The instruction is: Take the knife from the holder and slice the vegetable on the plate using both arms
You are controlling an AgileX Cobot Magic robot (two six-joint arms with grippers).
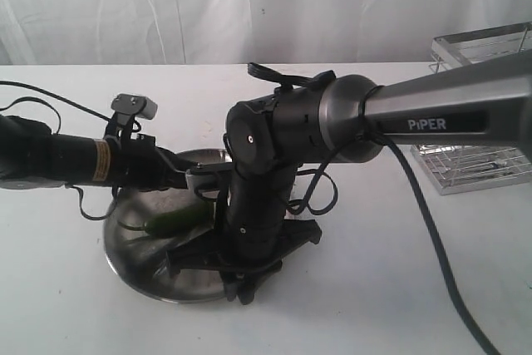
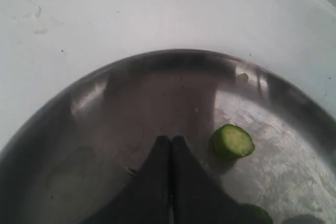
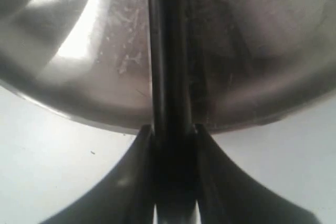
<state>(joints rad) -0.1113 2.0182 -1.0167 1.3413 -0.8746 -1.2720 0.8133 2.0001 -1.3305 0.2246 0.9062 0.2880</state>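
Observation:
The steel plate lies at the centre-left, with the green vegetable on it. My left gripper reaches over the plate from the left. In the left wrist view its fingertips are pressed together with nothing showing between them. A round cut slice lies beside them, and a green end of the vegetable peeks out behind one finger. My right gripper is at the plate's near rim, shut on the dark knife. The knife reaches out over the plate. The wire holder stands at the far right.
The right arm's thick "PiPER" link and its cable cross above the table between the holder and the plate. The left arm lies low along the left side. A white curtain closes off the back.

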